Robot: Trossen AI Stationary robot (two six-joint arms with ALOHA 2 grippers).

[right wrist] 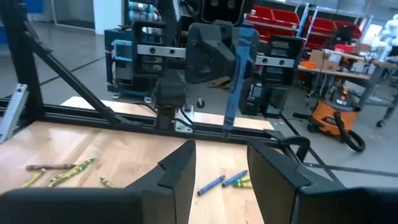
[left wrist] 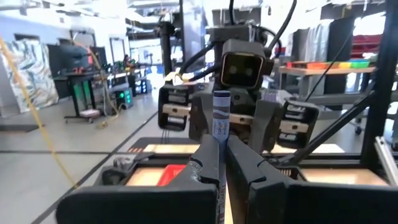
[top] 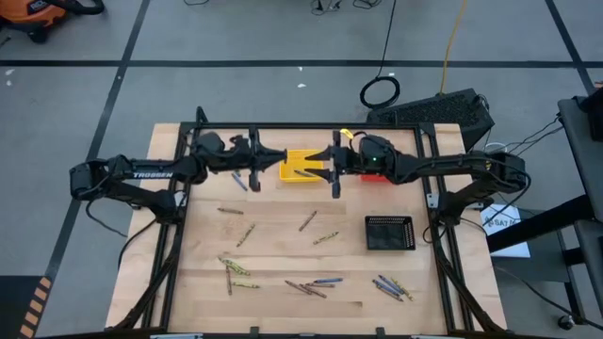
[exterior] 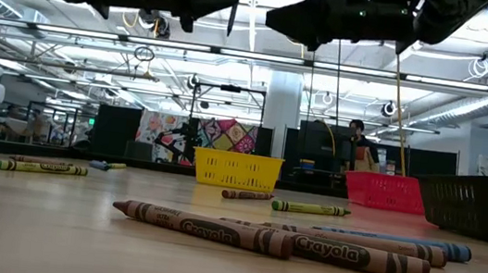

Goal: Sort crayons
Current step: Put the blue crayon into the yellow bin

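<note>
- The left gripper (left wrist: 222,167) has its jaws pressed together on a blue crayon (left wrist: 221,118), which stands upright out of the fingertips.
- In the right wrist view the same blue crayon (right wrist: 235,81) hangs from the left gripper, straight ahead of the right gripper's jaws and above their level.
- The right gripper (right wrist: 221,163) has its jaws spread, with nothing between them; table with a few crayons on it shows through the gap.
- In the high view the two grippers face each other tip to tip above the back of the table, the left gripper (top: 256,166) on one side of the yellow basket (top: 303,168) and the right gripper (top: 334,168) on the other.
- The yellow basket lies between and below both sets of jaws; a crayon lies inside it.
- Beyond the right jaws, further out, a red basket (exterior: 384,192) shows in the low view beside the yellow one.
- A black basket (top: 388,233) sits on the table nearer the front, on the right arm's side, well away from both jaws.
- Most of the loose crayons (top: 311,285) lie scattered across the middle and front of the wooden table (top: 283,311), well apart from both grippers: yellow-green ones on the left arm's side, brown and blue ones toward the middle and the right arm's side.
- In the low view two brown crayons (exterior: 205,229) lie staggered side by side nearest the camera.
</note>
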